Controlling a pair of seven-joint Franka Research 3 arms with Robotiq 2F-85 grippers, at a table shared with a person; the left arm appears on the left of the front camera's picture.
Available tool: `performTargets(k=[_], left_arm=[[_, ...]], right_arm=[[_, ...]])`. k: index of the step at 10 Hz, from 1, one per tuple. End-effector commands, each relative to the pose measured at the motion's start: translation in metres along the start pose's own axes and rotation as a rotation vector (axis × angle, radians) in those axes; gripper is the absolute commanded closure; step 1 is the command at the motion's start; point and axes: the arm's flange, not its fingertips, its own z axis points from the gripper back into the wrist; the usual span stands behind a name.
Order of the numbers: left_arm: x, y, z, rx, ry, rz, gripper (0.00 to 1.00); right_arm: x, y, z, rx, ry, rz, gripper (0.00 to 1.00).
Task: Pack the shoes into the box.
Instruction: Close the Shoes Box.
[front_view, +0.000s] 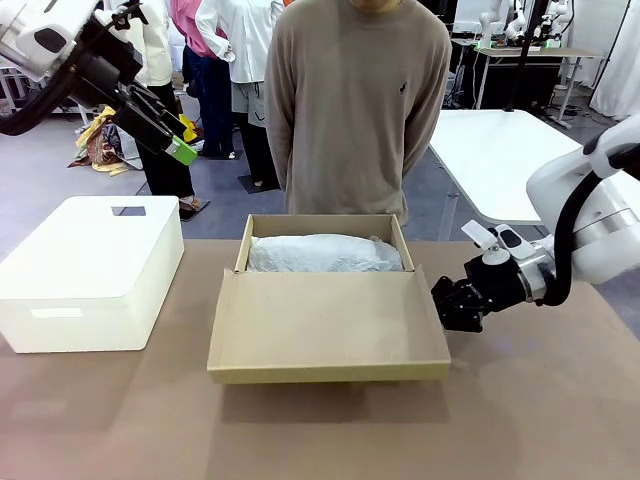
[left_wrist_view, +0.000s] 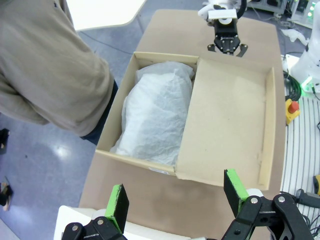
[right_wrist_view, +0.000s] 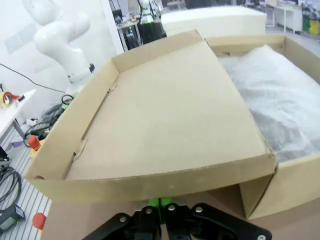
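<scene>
Front view: my right gripper (front_view: 447, 305), fingers pressed together and empty, sits at the box (front_view: 325, 300) lid's edge; my left gripper (front_view: 183, 140) hangs spread wide, holding nothing.

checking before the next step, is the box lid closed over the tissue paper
No, the lid lies folded open toward the robot's side, leaving the white tissue paper in the box uncovered.

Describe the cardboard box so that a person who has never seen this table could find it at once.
Look at the brown table; in its middle, before the standing person, lies the box. Its lid flap is open and white tissue paper fills it. The white bin beside it is plain and open-topped, whereas the box is tan cardboard.
</scene>
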Motion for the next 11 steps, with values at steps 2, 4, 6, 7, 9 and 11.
performTargets(k=[2,4,6,7,9,11], left_arm=[[-0.003,-0.001,0.0,-0.017,-0.026,-0.01,0.0],[-0.003,-0.001,0.0,-0.017,-0.026,-0.01,0.0],[-0.003,-0.001,0.0,-0.017,-0.026,-0.01,0.0],[-0.003,-0.001,0.0,-0.017,-0.026,-0.01,0.0],[-0.003,-0.001,0.0,-0.017,-0.026,-0.01,0.0],[-0.003,-0.001,0.0,-0.017,-0.026,-0.01,0.0]], right_arm=[[0.016,0.004,0.013,-0.031,-0.148,0.022,1.0],[0.025,0.005,0.019,-0.063,-0.218,0.005,1.0],[0.033,0.002,0.027,-0.138,-0.306,-0.024,1.0],[0.036,-0.001,0.031,-0.182,-0.338,-0.041,1.0],[0.04,-0.008,0.036,-0.251,-0.39,-0.07,1.0],[0.047,-0.018,0.038,-0.306,-0.368,-0.078,1.0]])
